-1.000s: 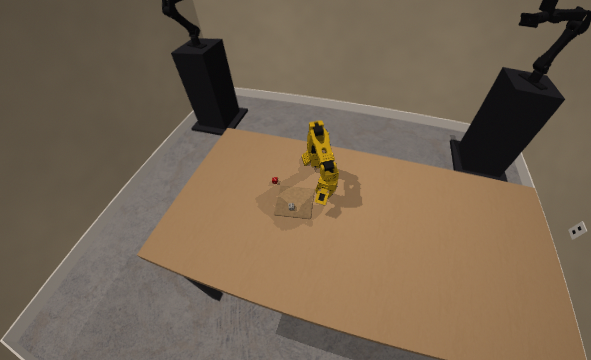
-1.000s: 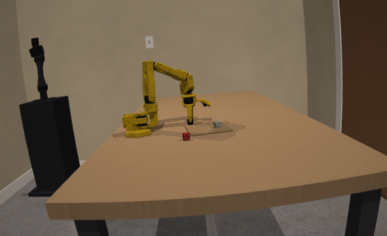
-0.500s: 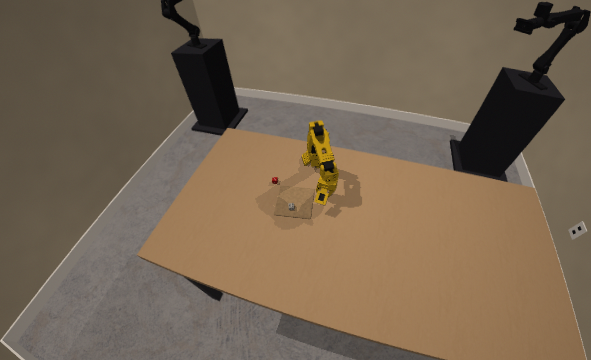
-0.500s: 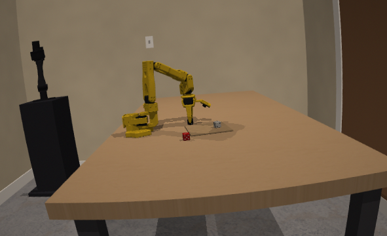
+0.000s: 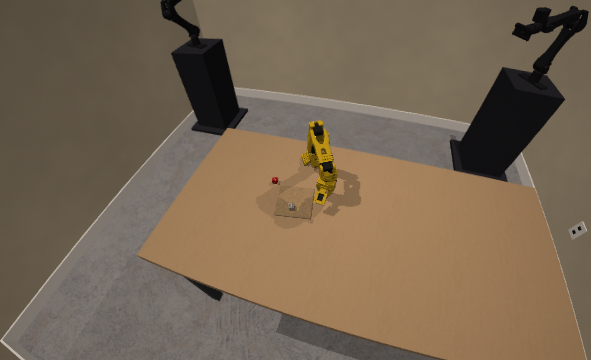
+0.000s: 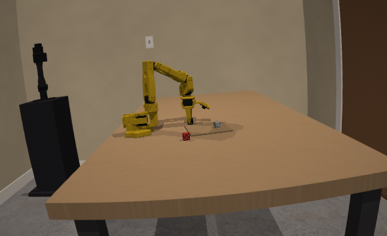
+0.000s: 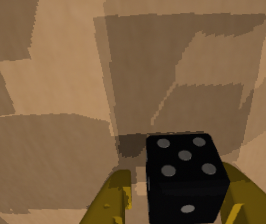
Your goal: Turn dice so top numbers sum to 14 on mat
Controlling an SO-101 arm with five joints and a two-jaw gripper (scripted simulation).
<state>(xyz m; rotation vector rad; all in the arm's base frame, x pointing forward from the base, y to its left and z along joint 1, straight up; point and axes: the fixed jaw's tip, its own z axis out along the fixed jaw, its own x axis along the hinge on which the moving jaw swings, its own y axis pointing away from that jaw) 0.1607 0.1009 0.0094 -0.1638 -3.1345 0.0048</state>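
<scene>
Wrist view: see end effector (image 5: 320,201) (image 6: 189,122) (image 7: 177,179) partly open around black die (image 6: 191,120) (image 7: 184,172), one up, on worktop (image 5: 400,225) (image 6: 245,164) (image 7: 14,170) beside mat (image 5: 302,196) (image 6: 207,130). Note gap at one finger only. Centre before squeezing; close slowly, lift straight, avoiding skew or unplanned tipping.

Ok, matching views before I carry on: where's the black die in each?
Top: not visible, probably hidden under the claw.
Exterior: just left of picture centre, at the claw's lower fingertip.
Wrist: lower part, right of centre, the black die between the fingers.
Shared landmark: the yellow claw.
</scene>
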